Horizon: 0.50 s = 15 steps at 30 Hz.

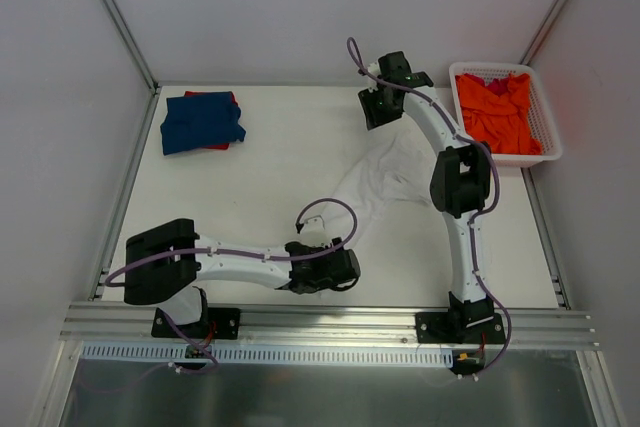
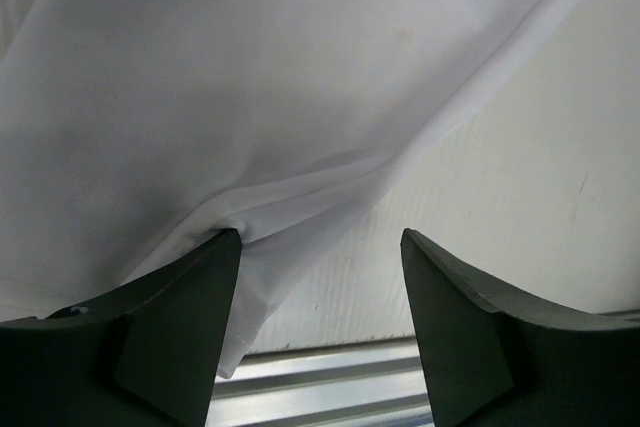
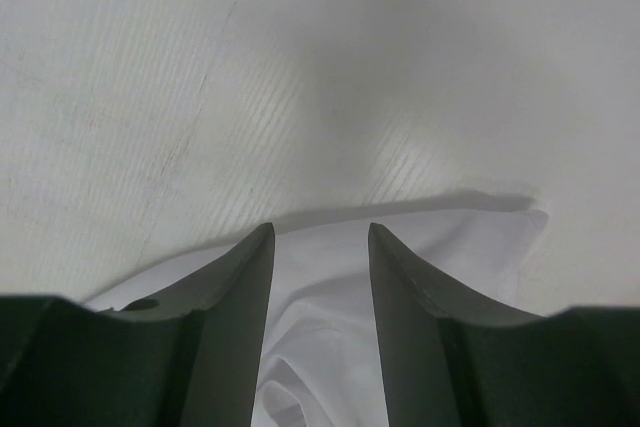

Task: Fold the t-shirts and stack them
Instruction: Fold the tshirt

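The white t-shirt (image 1: 378, 182) lies crumpled in the middle of the table, stretched between my two grippers. My left gripper (image 1: 347, 263) is open at its near corner; in the left wrist view (image 2: 320, 239) the cloth (image 2: 250, 97) rests against the left finger (image 2: 185, 312). My right gripper (image 1: 378, 113) is open at the shirt's far end; in the right wrist view (image 3: 320, 232) its jaws straddle the cloth's (image 3: 330, 327) edge. The dark blue t-shirt (image 1: 202, 121) lies folded on the red one (image 1: 225, 99) at the back left. The orange t-shirt (image 1: 497, 112) is in the basket.
The white lattice basket (image 1: 548, 132) stands at the back right, with a bit of pink cloth (image 1: 520, 73) behind the orange shirt. An aluminium rail (image 1: 320, 322) runs along the table's near edge and shows in the left wrist view (image 2: 330, 387). White walls enclose the table.
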Available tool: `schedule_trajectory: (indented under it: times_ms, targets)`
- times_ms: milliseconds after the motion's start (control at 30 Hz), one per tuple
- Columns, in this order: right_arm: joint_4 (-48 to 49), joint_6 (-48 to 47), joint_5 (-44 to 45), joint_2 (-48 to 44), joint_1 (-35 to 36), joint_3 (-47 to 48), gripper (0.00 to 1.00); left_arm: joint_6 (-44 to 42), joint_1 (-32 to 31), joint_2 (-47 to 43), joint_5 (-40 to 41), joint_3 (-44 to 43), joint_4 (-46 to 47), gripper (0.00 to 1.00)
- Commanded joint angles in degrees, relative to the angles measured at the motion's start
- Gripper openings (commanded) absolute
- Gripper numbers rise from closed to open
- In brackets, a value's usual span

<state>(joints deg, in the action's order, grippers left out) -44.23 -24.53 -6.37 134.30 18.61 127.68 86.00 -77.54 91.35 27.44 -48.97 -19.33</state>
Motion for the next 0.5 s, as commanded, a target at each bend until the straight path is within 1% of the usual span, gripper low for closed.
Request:
schedule_trajectory:
  times_ms: [0,67,100,167,200,233,300,333,367,400,433,467]
  targets:
    - [0.02,1.77,0.92,-5.27,-0.33,1.35,0.46,-5.46,-1.65,0.24,-1.1,-2.08,-8.87,0.68]
    - [0.02,2.03,1.27,-5.98,-0.24,0.47,0.46,-8.2,-1.65,-1.6,1.81,-5.5,-11.94,0.7]
    - [0.11,2.21,1.36,-6.15,-0.24,0.12,0.46,-12.13,-1.65,-3.7,3.39,-6.65,-12.39,0.71]
    - [0.28,2.73,1.97,-6.77,-0.33,-1.11,0.46,-15.4,-1.48,-5.56,8.4,-11.04,-14.93,0.73]
    - [0.37,2.91,2.24,-6.94,-0.33,-1.29,0.46,-19.6,-1.3,-7.22,10.07,-12.45,-15.21,0.73]
    - [0.46,3.35,2.85,-7.21,-0.42,-1.9,0.46,-21.73,-1.04,-7.94,12.52,-15.25,-15.38,0.73]
    - [0.98,4.93,3.47,-8.52,-0.42,-2.69,0.46,-26.55,0.98,-10.13,14.12,-17.2,-15.65,0.76]
    - [1.42,5.54,3.91,-9.31,-0.5,-3.31,0.46,-28.32,2.12,-10.66,14.3,-18.86,-15.56,0.76]
    - [1.86,7.12,4.35,-11.41,-0.59,-5.23,0.46,-30.17,5.0,-11.45,14.31,-19.58,-15.56,0.77]
    - [3.08,8.26,4.87,-12.73,-0.68,-6.55,0.46,-33.4,6.68,-11.63,14.22,-20.11,-15.47,0.77]
    - [3.79,9.32,5.14,-14.23,-0.77,-7.96,0.46,-34.57,8.44,-11.9,14.39,-20.46,-15.39,0.77]
    - [4.67,10.98,5.05,-17.72,-0.77,-11.89,0.46,-37.36,12.63,-12.16,13.79,-20.46,-15.12,0.77]
